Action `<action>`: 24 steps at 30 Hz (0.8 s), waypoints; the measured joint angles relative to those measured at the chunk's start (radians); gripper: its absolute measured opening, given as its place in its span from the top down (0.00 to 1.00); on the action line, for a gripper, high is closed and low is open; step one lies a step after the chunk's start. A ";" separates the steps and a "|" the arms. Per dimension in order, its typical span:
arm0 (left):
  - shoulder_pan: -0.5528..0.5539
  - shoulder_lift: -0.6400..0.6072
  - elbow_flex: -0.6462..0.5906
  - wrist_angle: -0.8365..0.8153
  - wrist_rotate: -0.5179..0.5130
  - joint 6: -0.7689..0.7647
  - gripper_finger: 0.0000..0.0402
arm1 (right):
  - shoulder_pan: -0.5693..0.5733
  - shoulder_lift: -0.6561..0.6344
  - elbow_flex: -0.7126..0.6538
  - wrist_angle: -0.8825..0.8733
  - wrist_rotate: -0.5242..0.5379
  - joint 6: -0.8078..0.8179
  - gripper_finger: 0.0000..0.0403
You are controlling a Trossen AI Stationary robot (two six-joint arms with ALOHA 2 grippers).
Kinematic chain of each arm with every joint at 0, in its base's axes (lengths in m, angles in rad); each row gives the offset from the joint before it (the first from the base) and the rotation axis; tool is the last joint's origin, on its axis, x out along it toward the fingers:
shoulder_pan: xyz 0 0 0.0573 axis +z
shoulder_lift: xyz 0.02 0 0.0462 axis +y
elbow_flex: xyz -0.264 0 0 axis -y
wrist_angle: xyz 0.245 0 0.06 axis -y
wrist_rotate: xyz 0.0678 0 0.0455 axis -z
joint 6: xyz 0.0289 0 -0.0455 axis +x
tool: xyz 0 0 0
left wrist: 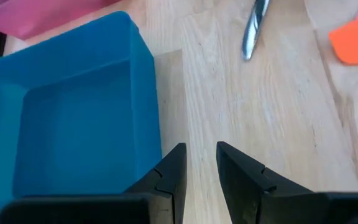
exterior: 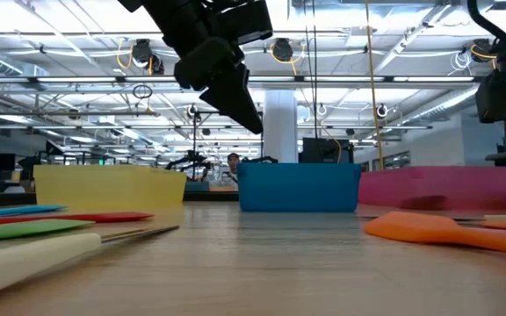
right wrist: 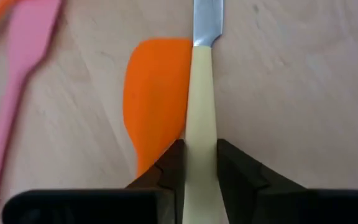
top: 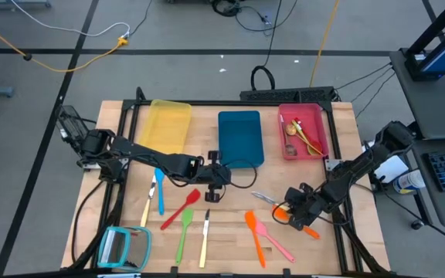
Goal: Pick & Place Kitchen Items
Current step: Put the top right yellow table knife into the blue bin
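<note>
Right wrist view: right gripper (right wrist: 199, 158) jaws clamped on cream-handled knife (right wrist: 201, 112), low over counter (right wrist: 291, 93) beside orange spatula (right wrist: 157, 99). Left gripper (left wrist: 199, 163) jaws slightly apart, empty, by blue tray (left wrist: 67, 112).

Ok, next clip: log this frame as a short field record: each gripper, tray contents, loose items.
right gripper: shut on cream-handled knife, beside an orange spatula
left gripper: open, holding nothing, by the blue tray
blue tray: nothing seen inside
yellow tray: nothing seen inside
red tray: holds several utensils
loose on table: red spatula, green spatula, pink spatula
</note>
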 joint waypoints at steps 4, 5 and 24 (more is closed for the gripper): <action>0.001 0.000 0.000 -0.008 -0.001 -0.038 0.77 | 0.000 0.001 0.000 0.073 0.131 -0.010 0.84; 0.001 0.000 0.000 -0.020 -0.001 -0.039 0.77 | 0.000 0.002 0.000 0.100 0.150 -0.016 0.84; -0.042 0.000 0.000 -0.338 -0.230 -0.317 0.77 | -0.150 0.013 -0.003 0.718 0.656 -0.613 0.84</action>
